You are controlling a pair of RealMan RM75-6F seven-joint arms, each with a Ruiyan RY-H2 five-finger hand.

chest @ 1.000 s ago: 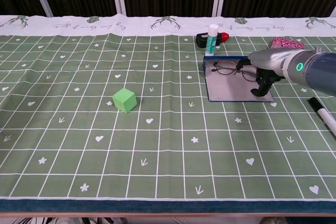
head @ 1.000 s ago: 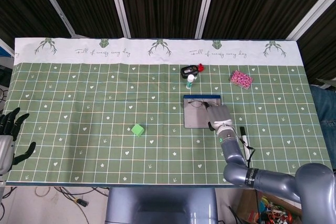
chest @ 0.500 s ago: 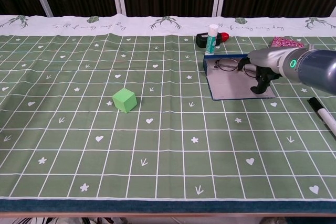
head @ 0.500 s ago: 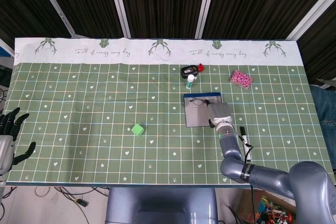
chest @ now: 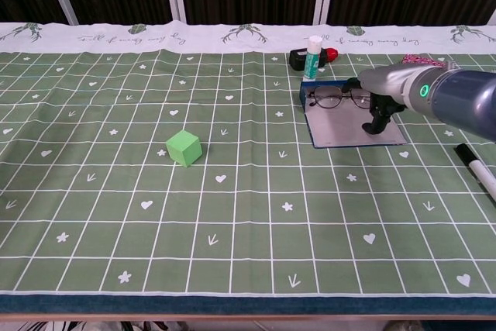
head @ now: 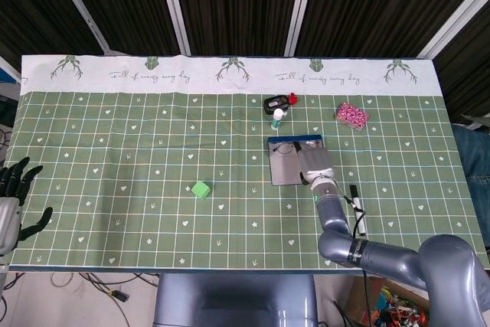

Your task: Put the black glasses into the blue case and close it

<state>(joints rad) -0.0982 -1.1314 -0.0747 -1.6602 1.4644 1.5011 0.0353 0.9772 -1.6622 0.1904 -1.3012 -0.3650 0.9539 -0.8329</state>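
Both my hands show: my right hand [chest: 378,110] is open at the black glasses [chest: 335,99] over the open blue case [chest: 353,131], my left hand [head: 14,203] hangs released.

Bright, even overhead light falls across the green tablecloth [head: 153,158]. Shadows are faint and short, as under the green cube [chest: 184,147]. Both views are sharp, without glare. The dark slatted wall [head: 230,5] behind stays dim.
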